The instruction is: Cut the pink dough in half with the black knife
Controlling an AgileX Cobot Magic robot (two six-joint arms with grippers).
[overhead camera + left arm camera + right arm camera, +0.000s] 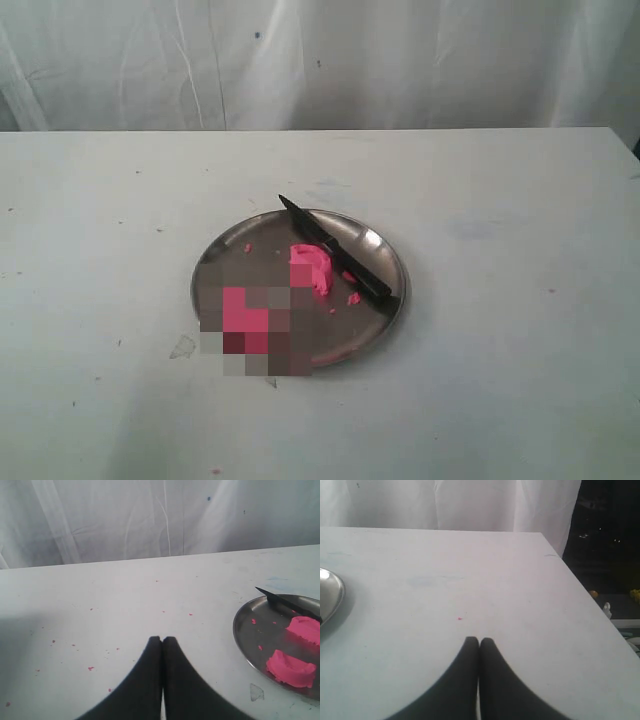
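Note:
The pink dough lies in two rough halves on a round steel plate (215,262): one half (311,268) near the plate's middle, the other (243,318) toward its front left, partly blurred. In the left wrist view both halves (304,629) (291,668) show on the plate (245,635). The black knife (335,250) rests across the plate's right side, its tip over the far rim; its blade (280,600) also shows in the left wrist view. My left gripper (162,639) is shut and empty over bare table, left of the plate. My right gripper (479,640) is shut and empty, right of the plate. Neither gripper appears in the exterior view.
Small pink crumbs (353,298) lie on the plate, and more crumbs (90,668) dot the white table. The plate's rim (335,600) shows at the edge of the right wrist view. The table's right edge (580,587) drops off to a dark area. A white curtain hangs behind.

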